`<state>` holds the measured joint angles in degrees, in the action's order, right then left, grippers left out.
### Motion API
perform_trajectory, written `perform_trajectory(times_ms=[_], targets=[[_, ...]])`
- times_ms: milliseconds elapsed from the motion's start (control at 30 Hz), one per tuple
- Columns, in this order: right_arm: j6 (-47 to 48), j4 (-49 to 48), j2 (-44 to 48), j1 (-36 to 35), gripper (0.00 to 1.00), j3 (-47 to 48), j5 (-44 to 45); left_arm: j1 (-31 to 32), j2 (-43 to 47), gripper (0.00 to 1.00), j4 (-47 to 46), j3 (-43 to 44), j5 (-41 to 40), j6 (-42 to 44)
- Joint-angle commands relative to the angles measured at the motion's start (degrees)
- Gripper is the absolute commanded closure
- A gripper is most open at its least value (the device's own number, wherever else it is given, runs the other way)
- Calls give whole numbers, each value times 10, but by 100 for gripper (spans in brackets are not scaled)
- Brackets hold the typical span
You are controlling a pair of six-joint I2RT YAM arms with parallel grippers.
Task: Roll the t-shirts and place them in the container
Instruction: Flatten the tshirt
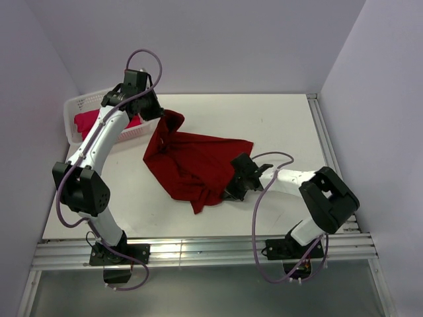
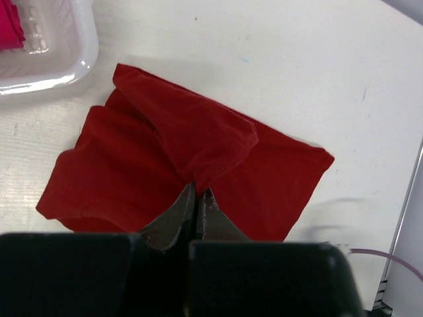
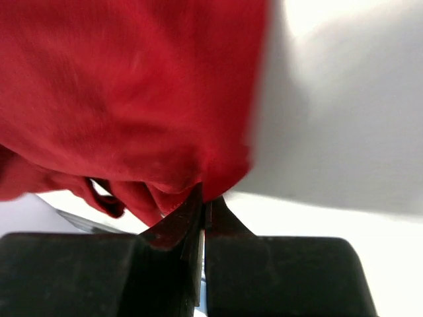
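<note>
While I watch from far away, the dark shirt (image 1: 192,165) lies near the middle of the bench (image 1: 277,125), crumpled and not rolled. My left end effector (image 2: 197,210) is shut tight on a bit of its cloth. That bit is pulled up like a little tent above the rest of the shirt. From above, this pinch is at the shirt's eleven o'clock corner. My right end effector (image 3: 203,206) is shut too. It bites the shirt's edge at about four o'clock, low by the bench. A thin tail of cloth pokes out at the shirt's six o'clock.

The pink shirt (image 1: 86,122) sits bunched up inside the white basket (image 1: 82,99), at ten o'clock on the bench. My left arm (image 1: 99,142) reaches across the basket from above. The basket is just beside the dark shirt's lifted corner, but I cannot tell if they touch.
</note>
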<state>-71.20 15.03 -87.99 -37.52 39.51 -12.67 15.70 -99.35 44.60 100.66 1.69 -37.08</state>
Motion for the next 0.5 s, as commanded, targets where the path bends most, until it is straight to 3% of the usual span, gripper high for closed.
perform_trajectory(times_ms=[0,200,467], targets=[[38,31,55,52,100,-7,30,-3,27,100,-17,-17,9,0],[159,87,112,229,100,-29,41,-4,55,100,-38,-70,25,-18],[227,106,79,339,100,6,58,-8,130,100,-63,-213,31,-35]])
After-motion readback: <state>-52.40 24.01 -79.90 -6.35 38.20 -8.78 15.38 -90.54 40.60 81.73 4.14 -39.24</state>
